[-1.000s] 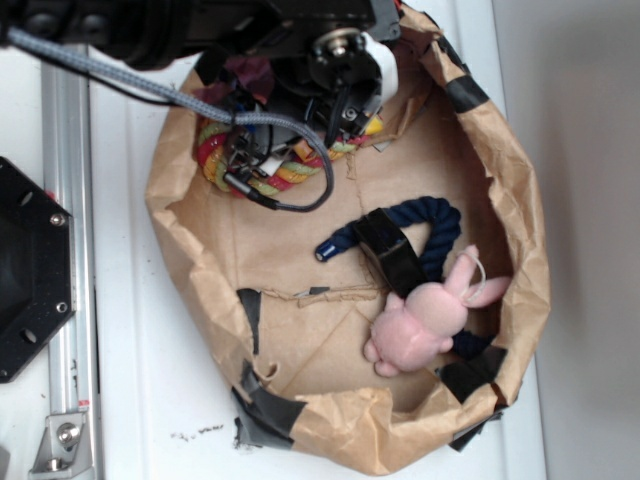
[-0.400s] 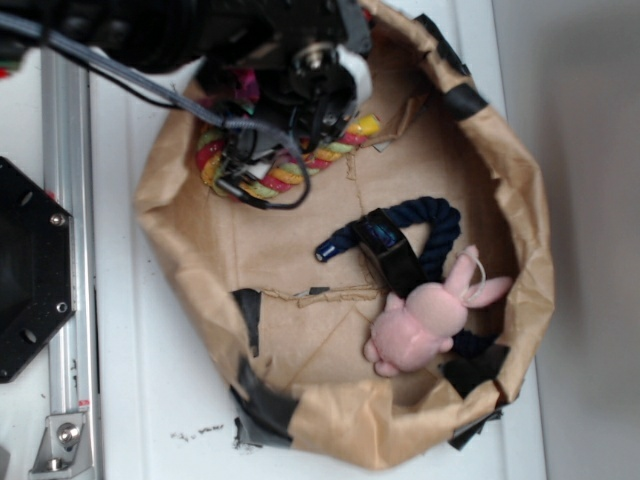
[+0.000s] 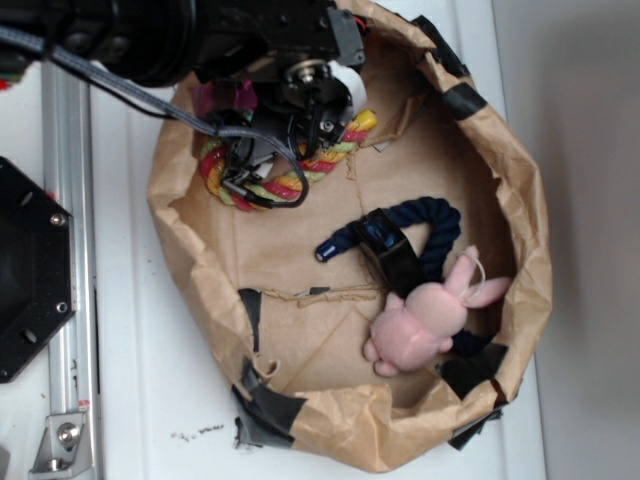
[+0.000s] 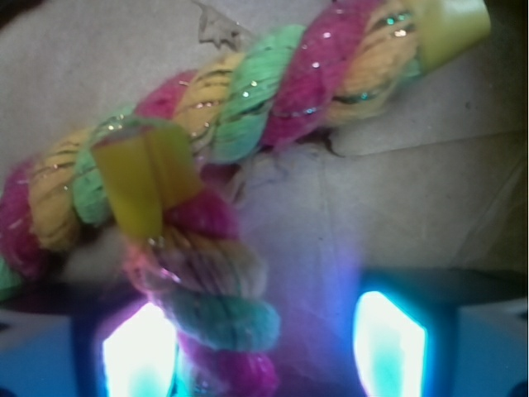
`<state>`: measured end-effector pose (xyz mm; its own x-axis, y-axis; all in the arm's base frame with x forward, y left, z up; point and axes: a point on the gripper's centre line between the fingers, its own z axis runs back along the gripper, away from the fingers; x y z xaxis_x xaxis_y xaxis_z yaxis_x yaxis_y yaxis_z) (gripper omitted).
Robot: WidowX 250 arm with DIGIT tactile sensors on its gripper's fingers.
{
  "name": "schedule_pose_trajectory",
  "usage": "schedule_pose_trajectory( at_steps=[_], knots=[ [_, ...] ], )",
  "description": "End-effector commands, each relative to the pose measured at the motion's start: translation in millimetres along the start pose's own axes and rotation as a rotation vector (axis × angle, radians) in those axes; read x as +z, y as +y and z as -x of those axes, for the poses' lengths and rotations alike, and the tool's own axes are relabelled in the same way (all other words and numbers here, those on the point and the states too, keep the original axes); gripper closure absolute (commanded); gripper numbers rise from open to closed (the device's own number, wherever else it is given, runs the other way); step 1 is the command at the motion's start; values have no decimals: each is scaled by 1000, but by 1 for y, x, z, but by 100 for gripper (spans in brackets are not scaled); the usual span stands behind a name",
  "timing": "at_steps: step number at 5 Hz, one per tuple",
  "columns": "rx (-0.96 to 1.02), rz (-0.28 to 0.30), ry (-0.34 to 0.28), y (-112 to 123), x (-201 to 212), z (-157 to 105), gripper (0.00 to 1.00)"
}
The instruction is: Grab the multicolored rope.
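The multicolored rope (image 3: pixel 340 140), twisted from red, yellow and green strands, lies curled at the back left of the paper bag, partly under my arm. My gripper (image 3: pixel 280 150) hangs directly over it. In the wrist view the rope (image 4: pixel 273 91) runs across the top with yellow tape on its end. One strand drops down between my fingers, close to the left pad (image 4: pixel 136 356). The right pad (image 4: pixel 388 339) stands well apart from the strand, with brown paper showing in the gap. The gripper (image 4: pixel 264 339) is open around the strand.
A dark navy rope (image 3: pixel 420 215) with a black band and a pink plush bunny (image 3: pixel 425 320) lie in the bag's right half. Crumpled, taped paper walls (image 3: pixel 520 250) ring everything. Left of the bag are an aluminium rail (image 3: pixel 65 250) and a black plate (image 3: pixel 25 270).
My arm has shifted left and slightly toward the front over the rope loop. The rope's yellow-tipped tail now shows to the right of the gripper.
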<state>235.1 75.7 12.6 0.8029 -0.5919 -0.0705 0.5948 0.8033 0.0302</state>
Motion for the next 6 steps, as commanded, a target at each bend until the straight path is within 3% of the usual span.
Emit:
schedule_pose_trajectory(
  at_steps=[1,2,3,4,5,6],
  knots=[
    [-10,-12,4,-6,0,-8,100],
    [3,-17,-9,-4,5,-8,100],
    [25,7,-64,-2,25,-8,100],
    [47,-43,-134,-10,61,-16,100],
    [218,-40,-223,-29,114,-35,100],
    [471,-38,-275,-32,158,-45,100]
  ],
)
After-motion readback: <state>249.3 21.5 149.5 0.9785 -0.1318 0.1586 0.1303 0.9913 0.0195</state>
